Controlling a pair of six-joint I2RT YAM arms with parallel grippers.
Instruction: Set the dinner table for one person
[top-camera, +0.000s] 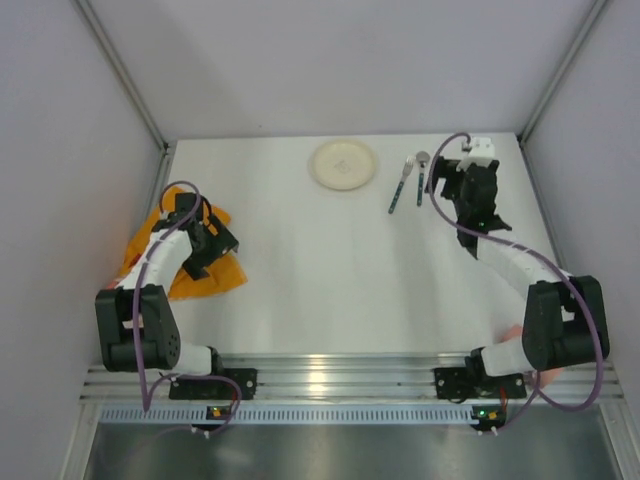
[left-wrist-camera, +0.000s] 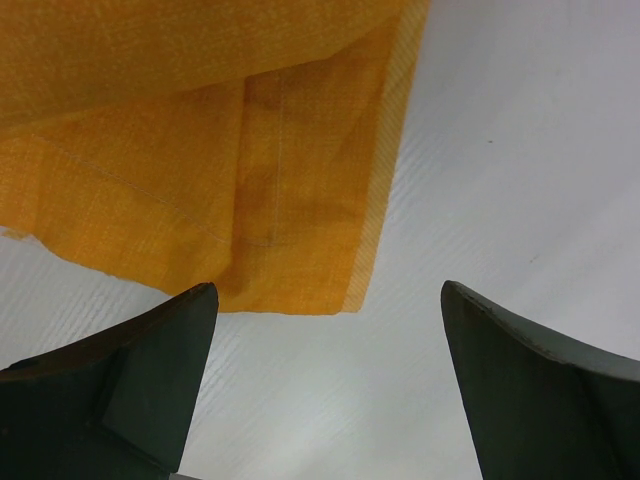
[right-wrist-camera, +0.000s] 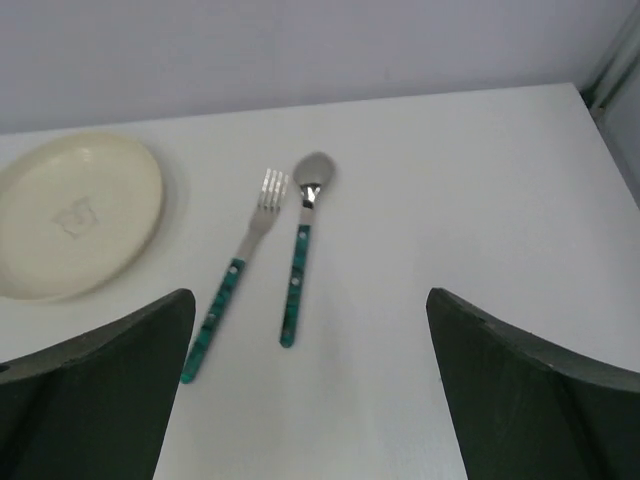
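The dinner table (top-camera: 330, 270) is a plain white tabletop. A cream plate (top-camera: 343, 164) lies at the back centre. Right of it lie a fork (top-camera: 399, 187) and a spoon (top-camera: 421, 168), both with green handles. My right gripper (top-camera: 449, 186) is open and empty, just right of the spoon. Its wrist view shows the plate (right-wrist-camera: 70, 215), the fork (right-wrist-camera: 235, 270) and the spoon (right-wrist-camera: 300, 250) ahead of the open gripper (right-wrist-camera: 310, 300). A crumpled orange cloth (top-camera: 205, 275) lies at the left. My left gripper (top-camera: 212, 250) hovers over it, open and empty (left-wrist-camera: 328, 300), with the cloth's corner (left-wrist-camera: 200, 150) just ahead.
A ribbed aluminium rail (top-camera: 340, 380) runs along the near edge, with both arm bases on it. Grey walls close in the left, back and right sides. A pinkish thing (top-camera: 514, 334) shows partly behind the right arm's base.
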